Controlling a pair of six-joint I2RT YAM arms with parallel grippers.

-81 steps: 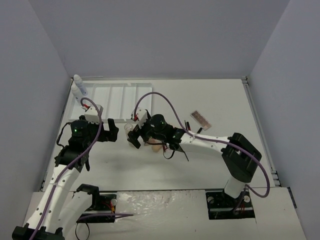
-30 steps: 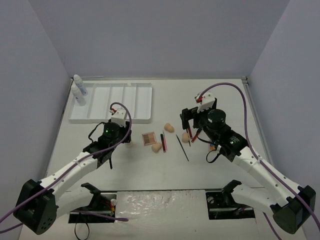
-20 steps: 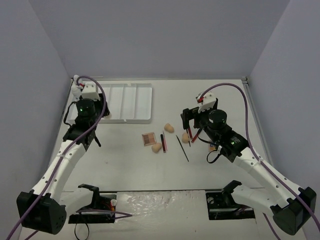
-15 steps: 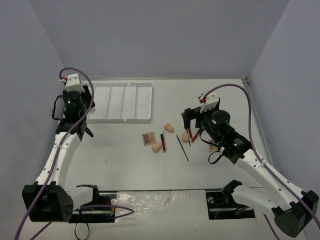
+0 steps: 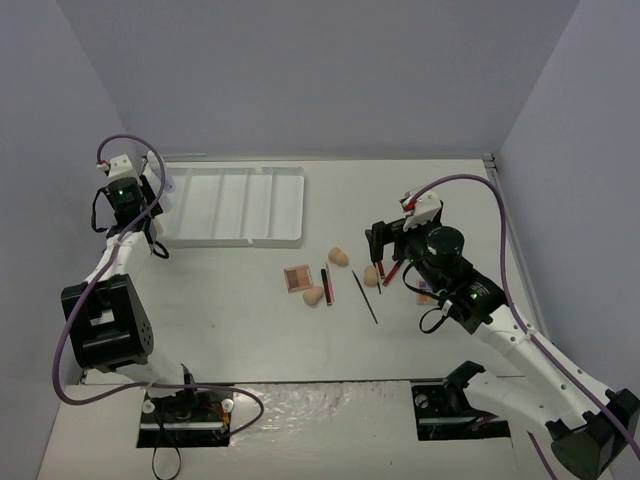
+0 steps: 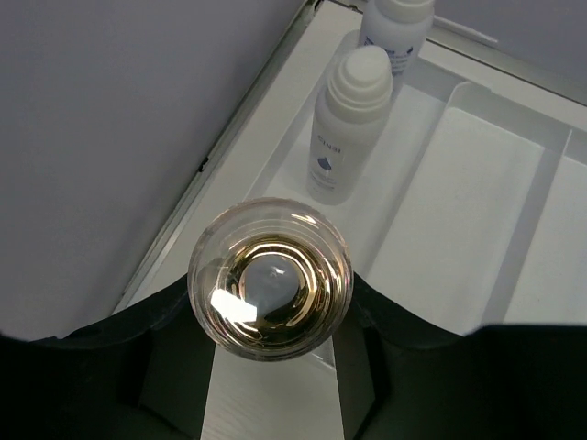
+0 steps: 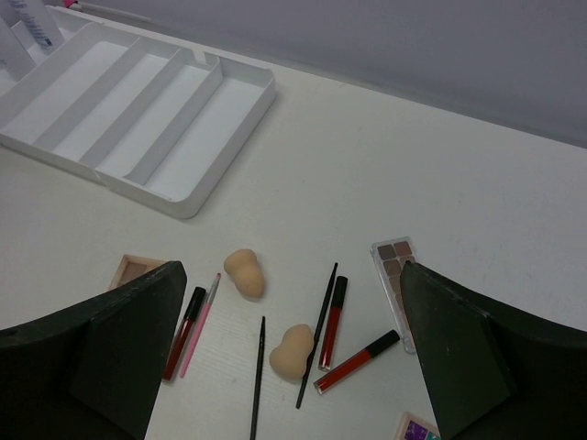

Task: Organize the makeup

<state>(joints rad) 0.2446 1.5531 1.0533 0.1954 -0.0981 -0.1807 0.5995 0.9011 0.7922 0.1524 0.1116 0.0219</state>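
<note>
— Makeup first: how does the clear tan-filled tube (image 6: 270, 275) look?
— It shows end-on in the left wrist view: a round clear dome with a golden-tan core and a bright glint. The left gripper (image 6: 271, 321) is clamped on it, a dark finger at each side, partly closed around its width.
— Where is it?
— Over the left compartment of the white ridged tray (image 6: 477, 211), at the table's far left corner. It sits just short of two upright white bottles (image 6: 350, 124) standing in that compartment. Whether it touches the tray floor I cannot tell.
— And the rest?
— Peach egg-shaped sponges (image 7: 245, 272), a square tan eyeshadow palette (image 5: 298, 277) and thin red and black pencils (image 7: 330, 339) lie loose mid-table. The right gripper (image 7: 293, 367) hangs over them, jaws spread wide, holding nothing.
— What changed?
— A second ago the left arm was mid-table beside the palette; it has swung to the tray's left end. The right arm has barely shifted.
</note>
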